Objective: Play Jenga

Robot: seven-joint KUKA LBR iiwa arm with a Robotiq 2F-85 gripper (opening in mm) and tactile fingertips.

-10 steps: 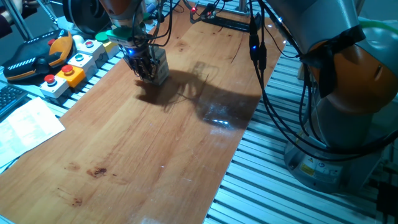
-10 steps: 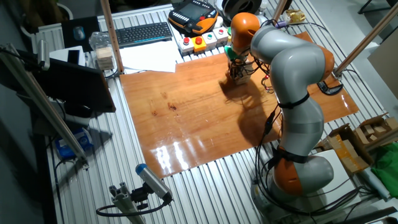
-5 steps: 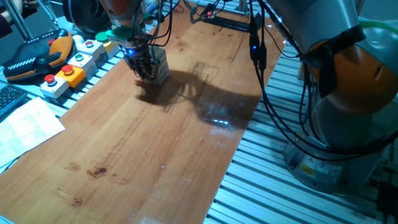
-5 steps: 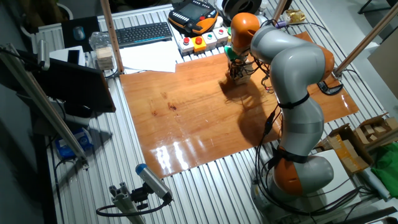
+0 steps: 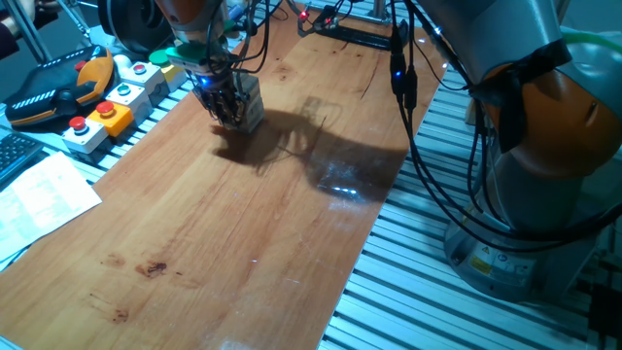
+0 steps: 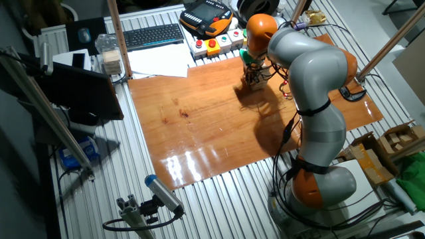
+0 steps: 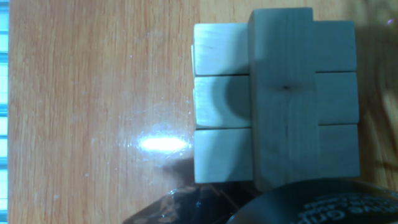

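The Jenga tower (image 5: 252, 103) is a small stack of pale wooden blocks at the far left of the brown tabletop (image 5: 243, 224). In the hand view it (image 7: 273, 99) shows from above: three blocks side by side with a single block laid crosswise on top. My gripper (image 5: 229, 115) points down on the tower, fingers a little apart, holding its top block. In the other fixed view the gripper (image 6: 253, 78) and the tower (image 6: 258, 76) sit under the orange wrist. A dark part of the hand (image 7: 280, 208) fills the bottom of the hand view.
Grey boxes with coloured push-buttons (image 5: 102, 117) line the table's left edge, next to an orange and black pendant (image 5: 58, 87). Paper sheets (image 5: 39, 199) lie in front of them. A keyboard (image 6: 153, 34) lies beyond. A black bar (image 5: 350, 34) sits at the far edge. Cables (image 5: 403, 78) hang from the arm.
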